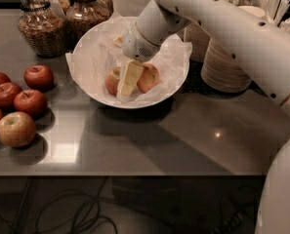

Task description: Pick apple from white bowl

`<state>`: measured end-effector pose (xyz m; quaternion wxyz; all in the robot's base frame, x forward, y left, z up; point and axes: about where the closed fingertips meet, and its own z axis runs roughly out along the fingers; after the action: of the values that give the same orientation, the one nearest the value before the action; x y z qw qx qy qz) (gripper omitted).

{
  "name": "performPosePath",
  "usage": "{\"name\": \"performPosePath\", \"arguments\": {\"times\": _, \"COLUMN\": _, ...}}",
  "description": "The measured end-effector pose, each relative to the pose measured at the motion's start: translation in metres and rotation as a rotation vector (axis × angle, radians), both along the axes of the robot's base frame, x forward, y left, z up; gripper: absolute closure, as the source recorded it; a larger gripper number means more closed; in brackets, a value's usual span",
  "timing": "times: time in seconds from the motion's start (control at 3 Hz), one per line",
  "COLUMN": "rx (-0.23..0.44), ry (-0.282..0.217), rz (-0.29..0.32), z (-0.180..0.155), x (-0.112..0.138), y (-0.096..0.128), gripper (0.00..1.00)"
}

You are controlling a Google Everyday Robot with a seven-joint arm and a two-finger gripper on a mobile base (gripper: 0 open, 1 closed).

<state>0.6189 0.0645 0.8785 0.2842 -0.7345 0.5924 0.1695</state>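
Note:
The white bowl (176, 77), wide and lined with crinkled white paper, stands at the middle back of the counter. Two orange-red apples lie in it side by side: one on the left (112, 81) and one on the right (150, 77). I cannot tell which one has the yellow-green patch. My gripper (129, 78) reaches down into the bowl from the upper right. Its pale tip sits low between the two apples and covers part of each. The arm hides the back of the bowl.
Several darker red apples (31, 101) and a paler one (16, 128) lie on the counter at the left. Two glass jars (41, 28) stand behind the bowl. Stacked beige bowls (228, 65) stand to the right. The counter's front edge (134, 172) is near.

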Motion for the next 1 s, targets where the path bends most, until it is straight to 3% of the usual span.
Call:
{"name": "performPosePath", "arguments": {"times": 0.67, "rx": -0.009, "ry": 0.008, "rz": -0.002, "z": -0.0086, "x": -0.0004, "y": 0.0000, "gripper": 0.04}}
{"name": "performPosePath", "arguments": {"times": 1.0, "rx": -0.009, "ry": 0.008, "rz": -0.002, "z": -0.0087, "x": -0.0004, "y": 0.0000, "gripper": 0.27}}
